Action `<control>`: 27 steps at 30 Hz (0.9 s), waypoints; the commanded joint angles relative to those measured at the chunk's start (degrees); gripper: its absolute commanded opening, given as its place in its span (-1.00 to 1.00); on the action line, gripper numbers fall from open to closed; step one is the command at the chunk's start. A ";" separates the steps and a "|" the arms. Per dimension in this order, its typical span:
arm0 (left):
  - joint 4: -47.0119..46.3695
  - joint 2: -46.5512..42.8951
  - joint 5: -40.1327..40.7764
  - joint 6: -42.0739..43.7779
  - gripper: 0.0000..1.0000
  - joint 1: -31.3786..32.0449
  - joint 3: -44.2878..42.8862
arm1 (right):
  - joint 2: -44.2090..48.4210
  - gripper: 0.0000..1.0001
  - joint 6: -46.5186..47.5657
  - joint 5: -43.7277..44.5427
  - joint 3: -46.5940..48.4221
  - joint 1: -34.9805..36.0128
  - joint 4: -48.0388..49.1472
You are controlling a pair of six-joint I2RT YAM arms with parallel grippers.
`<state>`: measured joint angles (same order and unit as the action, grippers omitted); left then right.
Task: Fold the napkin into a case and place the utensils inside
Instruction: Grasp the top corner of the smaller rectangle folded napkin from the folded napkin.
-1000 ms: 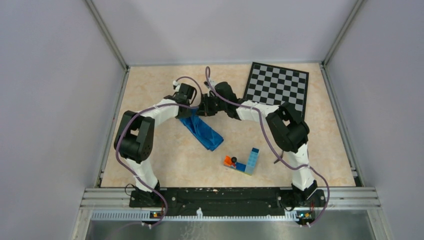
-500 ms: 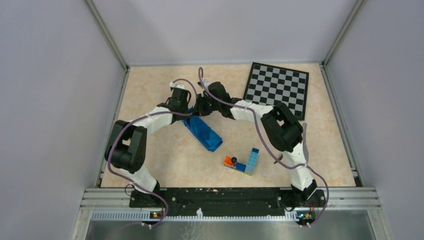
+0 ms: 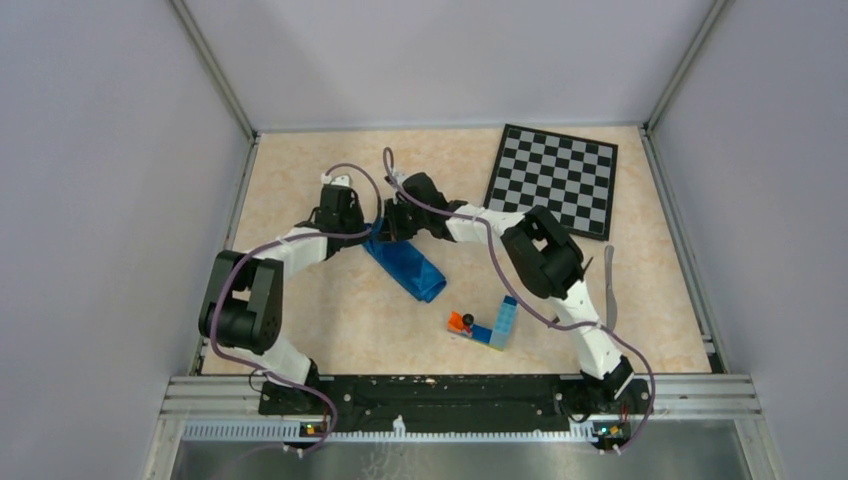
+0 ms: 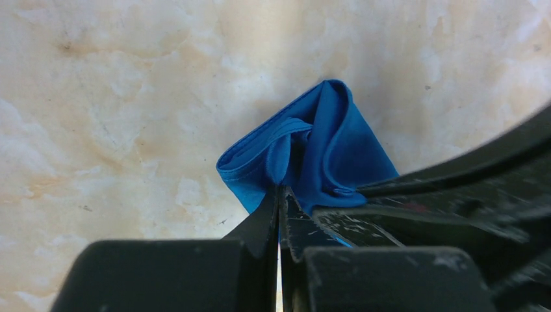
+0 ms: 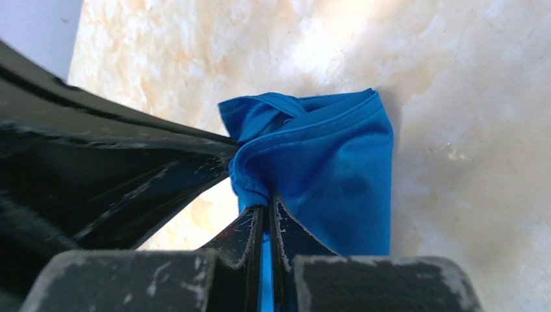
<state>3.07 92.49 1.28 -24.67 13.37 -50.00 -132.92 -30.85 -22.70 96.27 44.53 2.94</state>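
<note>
While the part-folded bright blue cloth napkin [image 3: 410,268] was clamped by the left gripper [image 4: 281,192] and right gripper [image 5: 263,208], the slim grey metal knife [image 3: 608,290] was seen outside it, near the table's right edge.

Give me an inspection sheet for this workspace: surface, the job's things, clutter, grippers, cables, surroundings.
Surface: beige marbled table.
Job's things: napkin folded into a narrow strip, its far end pinched from both sides; grey utensil lying right of the right arm; second utensil not made out.
Clutter: chessboard at the far right; toy bricks near the napkin's near end.
Grippers: left gripper and right gripper, jaws shut on the napkin.
Cables: purple cables loop along both arms; no snag seen.
Surroundings: grey walls, metal rail at the near edge.
</note>
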 commanded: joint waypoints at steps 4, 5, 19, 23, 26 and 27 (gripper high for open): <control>-7.96 -4.02 -6.59 -1.84 -1.00 -1.09 2.73 | -3.52 -1.00 5.45 -3.32 5.55 0.66 -5.40; -8.19 -4.09 -6.82 -2.02 -1.00 -1.21 2.95 | -3.89 -1.00 6.12 -4.20 6.23 0.65 -5.84; -8.53 -4.78 -7.46 -3.02 -1.00 -2.33 5.66 | -1.39 -0.63 5.94 -11.02 5.01 -0.62 -0.65; -8.89 -4.47 -8.21 -3.35 -1.00 -2.72 6.29 | 0.95 -0.36 5.69 -10.53 2.21 -1.16 1.57; -9.30 -4.27 -8.95 -3.46 -1.00 -2.88 6.48 | 0.76 -0.33 6.79 -8.81 3.79 -1.15 -0.80; -9.45 -4.27 -9.17 -3.50 -1.00 -2.90 6.48 | 0.62 -0.33 6.98 -7.98 4.41 -1.19 -1.62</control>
<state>-3.22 90.11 -5.93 -27.49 10.81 -44.21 -136.09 -25.47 -32.58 98.98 43.77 1.34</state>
